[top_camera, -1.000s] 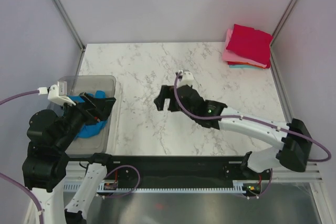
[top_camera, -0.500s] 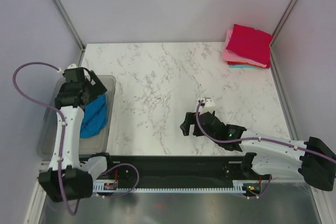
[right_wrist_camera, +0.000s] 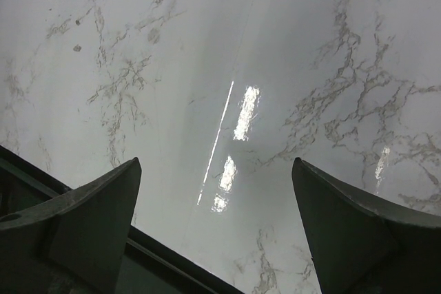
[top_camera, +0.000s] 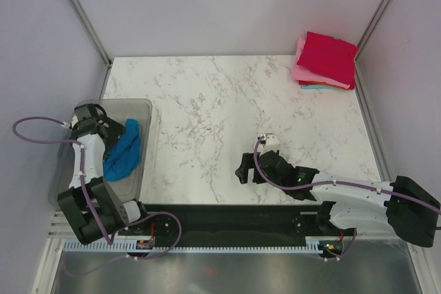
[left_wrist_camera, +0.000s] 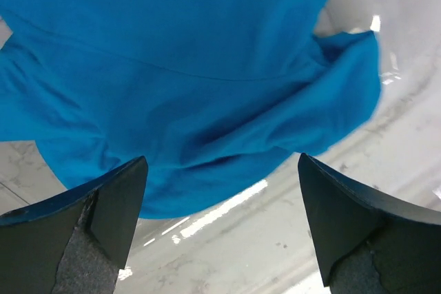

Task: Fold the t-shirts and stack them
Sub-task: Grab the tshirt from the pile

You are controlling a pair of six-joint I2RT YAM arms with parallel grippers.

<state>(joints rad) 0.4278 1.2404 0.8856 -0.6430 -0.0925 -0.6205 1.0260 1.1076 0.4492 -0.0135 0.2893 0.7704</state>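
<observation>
Since the blue t-shirt (top_camera: 124, 149) lay bunched inside the bin (top_camera: 141, 105), its long axis running along the bin's length, we noted the left gripper (left_wrist_camera: 220, 162) directly above it, jaws spread wide and holding nothing. Whether the fingers touched cloth we could not tell. The right gripper (right_wrist_camera: 216, 161), likewise open and empty, hovered over bare counter (top_camera: 207, 87) well to the right of the bin. The folded stack (top_camera: 327, 60) sat farthest from the bin. We judged the left arm nearer for the pick.
</observation>
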